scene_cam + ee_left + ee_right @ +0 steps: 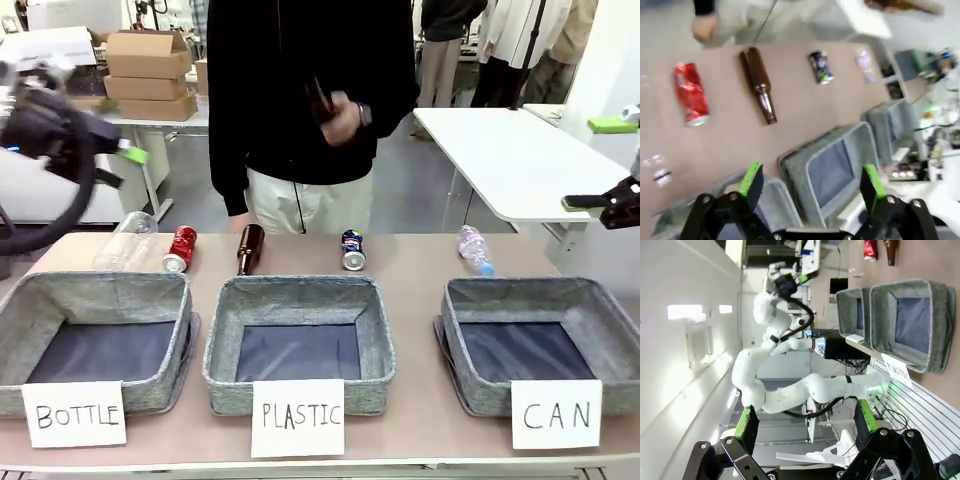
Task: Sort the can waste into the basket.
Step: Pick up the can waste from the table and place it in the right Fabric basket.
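The left pincer is wide open and holds nothing. It hangs high over the left end of the table, tipped down toward the things lying there. The right pincer is open and empty too, up at the right side and turned sideways. No can is picked up yet, so I think the job is just starting. The red can lies on its side near the left arm, beside a brown bottle. The blue can lies near the middle. The basket with the CAN sign sits far right, with no can inside. Next, a pincer should come down over one can and close on it.
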Controlling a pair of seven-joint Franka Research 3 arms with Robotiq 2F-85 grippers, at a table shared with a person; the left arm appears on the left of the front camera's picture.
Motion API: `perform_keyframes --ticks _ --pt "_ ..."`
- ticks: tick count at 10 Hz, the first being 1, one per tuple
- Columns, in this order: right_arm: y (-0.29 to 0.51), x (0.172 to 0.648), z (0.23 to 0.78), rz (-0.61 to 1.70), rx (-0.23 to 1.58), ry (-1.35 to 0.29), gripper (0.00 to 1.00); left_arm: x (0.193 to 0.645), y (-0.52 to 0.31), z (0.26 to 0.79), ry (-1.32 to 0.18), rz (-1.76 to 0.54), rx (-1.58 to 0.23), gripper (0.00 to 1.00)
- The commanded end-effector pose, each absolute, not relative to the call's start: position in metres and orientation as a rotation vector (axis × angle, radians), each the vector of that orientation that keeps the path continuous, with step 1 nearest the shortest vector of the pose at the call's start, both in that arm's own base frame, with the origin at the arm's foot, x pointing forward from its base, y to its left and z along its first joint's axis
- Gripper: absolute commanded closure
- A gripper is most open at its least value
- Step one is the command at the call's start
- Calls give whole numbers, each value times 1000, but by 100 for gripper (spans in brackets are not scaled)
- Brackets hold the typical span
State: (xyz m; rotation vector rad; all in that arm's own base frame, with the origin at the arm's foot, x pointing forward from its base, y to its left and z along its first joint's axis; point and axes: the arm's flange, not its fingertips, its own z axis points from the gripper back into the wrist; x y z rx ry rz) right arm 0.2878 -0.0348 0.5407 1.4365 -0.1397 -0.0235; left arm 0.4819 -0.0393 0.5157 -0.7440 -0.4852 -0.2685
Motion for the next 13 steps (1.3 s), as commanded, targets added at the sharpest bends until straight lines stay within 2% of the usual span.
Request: perform_keyframes --ticks 1,2,3,5,7,9,11,12,13 --pt "-35 290 543 3 1448 -157 0 444 -8 529 -550 -279 -788 0" --pt "-35 290 543 3 1448 -157 0 444 -8 529 -550 -279 -788 0" --pt "-35 290 543 3 1448 -157 0 495 -46 509 -474 -267 -744 0" --pt "-35 290 543 3 1448 -157 0 412 29 548 -613 -254 -785 0" --pt "-35 290 543 3 1448 -157 0 301 98 578 -817 -129 -671 0" --pt "-35 290 543 3 1448 -157 0 228 106 581 -878 -239 -624 0" --pt "-35 290 543 3 1448 -157 0 206 90 572 -889 -351 -539 0" --pt "-35 290 543 3 1448 -157 0 230 120 594 -888 -229 -619 0" --pt "-35 290 543 3 1448 -157 0 230 120 594 -888 -229 -619 0"
